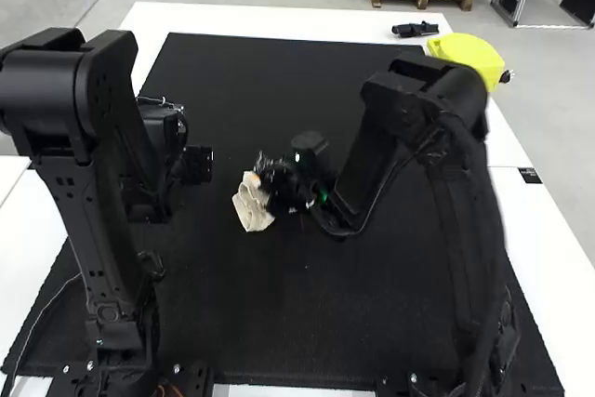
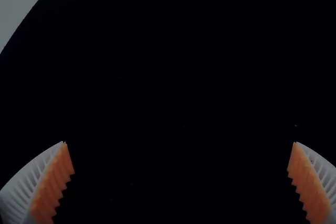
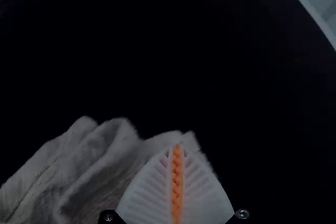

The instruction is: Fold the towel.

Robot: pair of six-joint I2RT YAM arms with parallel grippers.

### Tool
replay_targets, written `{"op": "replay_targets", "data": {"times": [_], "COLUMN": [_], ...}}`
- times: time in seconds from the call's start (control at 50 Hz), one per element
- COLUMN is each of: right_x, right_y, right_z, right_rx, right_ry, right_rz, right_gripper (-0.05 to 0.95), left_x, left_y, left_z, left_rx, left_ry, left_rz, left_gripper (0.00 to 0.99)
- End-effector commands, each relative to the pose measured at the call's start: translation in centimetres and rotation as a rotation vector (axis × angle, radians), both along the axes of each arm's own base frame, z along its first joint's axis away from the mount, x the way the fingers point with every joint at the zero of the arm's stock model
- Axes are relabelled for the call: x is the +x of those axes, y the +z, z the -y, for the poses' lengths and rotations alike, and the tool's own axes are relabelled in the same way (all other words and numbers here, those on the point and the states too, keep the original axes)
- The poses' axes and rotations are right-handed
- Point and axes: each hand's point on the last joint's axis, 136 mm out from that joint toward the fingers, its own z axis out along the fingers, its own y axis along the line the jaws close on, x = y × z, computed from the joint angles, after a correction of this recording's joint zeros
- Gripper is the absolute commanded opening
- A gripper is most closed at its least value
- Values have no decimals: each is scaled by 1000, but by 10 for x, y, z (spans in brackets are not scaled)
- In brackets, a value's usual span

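1. High view shows the cream, soft-cloth towel (image 1: 249,207) bunched in loose folds near the middle of the black fabric mat (image 1: 279,323); whether it rests on the mat or is lifted a little, I cannot tell.
2. The right gripper, white and ribbed with orange pads (image 3: 177,146), is at the towel's far, right-hand side, so most of the visible cloth lies toward the arm bases and the left arm. The bunch's longer axis runs roughly near to far.
3. Its fingers are pressed together, at the edge of the folds; whether a pinch of cloth sits between the tips is unclear.
4. The left gripper, also white with orange pads (image 2: 179,142), has its fingers spread wide over the mat, apart from the towel.
5. The right arm is the nearer one; opening the bunch out probably comes first, with the left gripper brought to the towel's free side.
6. Part of the towel is hidden behind the right gripper, and its corners and layers are hard to make out.
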Motion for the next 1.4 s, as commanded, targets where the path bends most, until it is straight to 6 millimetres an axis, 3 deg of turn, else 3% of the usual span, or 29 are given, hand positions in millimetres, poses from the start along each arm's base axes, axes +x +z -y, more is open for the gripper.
{"op": "replay_targets", "data": {"times": [0.0,0.14,0.2,0.32,0.38,0.44,0.54,0.62,0.8,0.92,1.1,1.24,1.38], "right_x": [22,61,87,118,126,137,139,136,126,116,109,94,79], "right_y": [63,103,112,124,134,149,169,171,158,159,183,215,231], "right_z": [7,38,71,131,155,192,256,291,337,359,373,381,402], "right_rx": [108,229,267,340,399,485,590,637,706,733,749,764,790], "right_ry": [-42,-168,-261,-428,-490,-595,-762,-852,-942,-979,-996,-1002,-1033], "right_rz": [56,1,-18,-7,-5,17,97,141,115,135,168,170,157], "right_gripper": [-20,-18,-18,-18,-18,-18,-16,-15,-15,-15,-16,-20,-20], "left_x": [9,9,9,9,8,8,8,7,5,2,1,-5,-12], "left_y": [13,13,14,14,16,19,23,29,44,56,85,121,151], "left_z": [-3,-3,-4,-9,-13,-20,-33,-45,-59,-65,-76,-73,-70], "left_rx": [-5,-5,-6,-17,-25,-34,-44,-42,-44,-45,-40,-31,-19], "left_ry": [13,13,13,21,30,44,64,90,109,111,127,112,115], "left_rz": [40,40,41,46,54,67,86,108,145,166,189,241,283], "left_gripper": [957,957,957,957,957,957,957,959,959,957,959,959,959]}}
